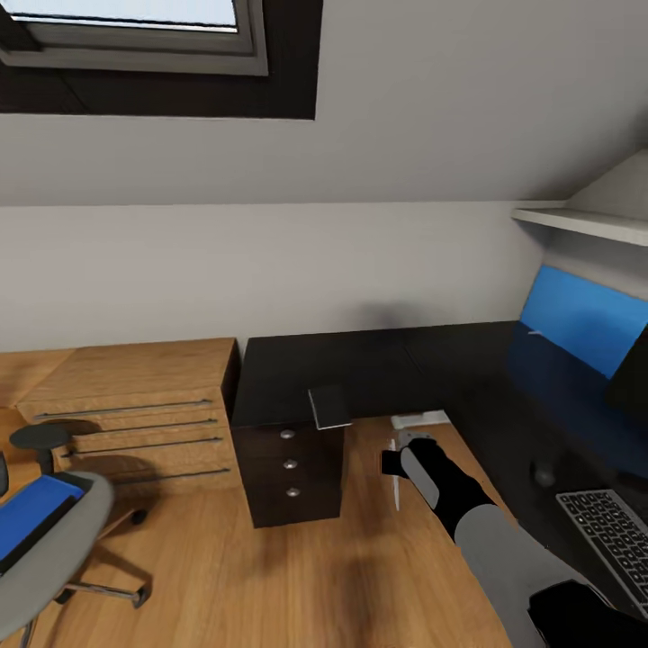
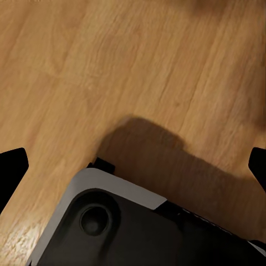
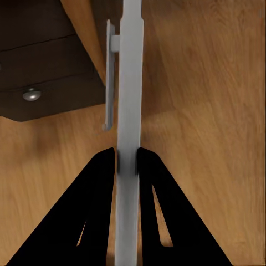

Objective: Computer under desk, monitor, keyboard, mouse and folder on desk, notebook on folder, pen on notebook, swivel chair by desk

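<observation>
step: pen carry | right gripper pinched on silver pen above floor | left gripper's spread fingertips idle | notebook overhangs desk edge; folder on swivel chair (stack unbuilt) | next: probably park pen on desk

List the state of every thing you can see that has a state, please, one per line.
right gripper: shut on the pen
pen: held, above the floor
left gripper: open, holds nothing
folder: lying on the swivel chair
notebook: on the black desk, at its edge
keyboard: on the desk
</observation>
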### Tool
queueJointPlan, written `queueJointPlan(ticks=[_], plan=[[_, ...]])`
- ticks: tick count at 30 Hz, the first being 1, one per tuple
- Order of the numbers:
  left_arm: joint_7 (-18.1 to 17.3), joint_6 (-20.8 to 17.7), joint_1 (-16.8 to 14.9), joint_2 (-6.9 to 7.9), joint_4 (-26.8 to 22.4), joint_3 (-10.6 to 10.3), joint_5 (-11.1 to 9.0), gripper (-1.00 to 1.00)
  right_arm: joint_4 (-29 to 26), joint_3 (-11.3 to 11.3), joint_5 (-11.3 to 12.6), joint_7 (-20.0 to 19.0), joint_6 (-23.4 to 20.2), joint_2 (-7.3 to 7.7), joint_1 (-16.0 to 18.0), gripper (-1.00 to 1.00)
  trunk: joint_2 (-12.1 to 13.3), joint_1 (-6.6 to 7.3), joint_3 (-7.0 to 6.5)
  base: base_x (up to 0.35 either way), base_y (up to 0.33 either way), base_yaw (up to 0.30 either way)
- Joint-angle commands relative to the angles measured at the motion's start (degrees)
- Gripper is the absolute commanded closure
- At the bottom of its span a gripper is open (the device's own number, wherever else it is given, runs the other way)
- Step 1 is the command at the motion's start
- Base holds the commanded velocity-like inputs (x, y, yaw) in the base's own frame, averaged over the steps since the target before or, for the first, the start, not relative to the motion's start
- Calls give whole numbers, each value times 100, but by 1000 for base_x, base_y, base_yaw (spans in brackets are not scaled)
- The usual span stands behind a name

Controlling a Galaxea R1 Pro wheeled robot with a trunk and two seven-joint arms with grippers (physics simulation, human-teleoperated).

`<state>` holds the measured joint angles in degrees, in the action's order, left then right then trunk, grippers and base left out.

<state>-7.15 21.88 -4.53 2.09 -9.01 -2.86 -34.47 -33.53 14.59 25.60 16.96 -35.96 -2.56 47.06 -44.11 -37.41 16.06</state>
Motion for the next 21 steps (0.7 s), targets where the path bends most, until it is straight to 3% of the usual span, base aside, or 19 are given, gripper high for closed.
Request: queueJointPlan(ticks=[1,7,15,21], plan=[[-32,18,-4,1,8,-30,-60,-100,-14,23,78,55,-5,70,5,100,-6,-1,8,29,0,-53],[-32,18,-4,-5,9,-32,-60,-100,-268,12,73,50,-3,232,5,100,-6,-1,8,207,0,-20],[-32,18,-4,-6,6,-43,-55,-100,-916,15,36,65,-45,257,5,100,-6,-1,8,177,0,-2],[-32,27,-4,-24,4,-97,-52,-100,-977,20,46,58,9,251,5,100,-6,-1,8,42,0,0]])
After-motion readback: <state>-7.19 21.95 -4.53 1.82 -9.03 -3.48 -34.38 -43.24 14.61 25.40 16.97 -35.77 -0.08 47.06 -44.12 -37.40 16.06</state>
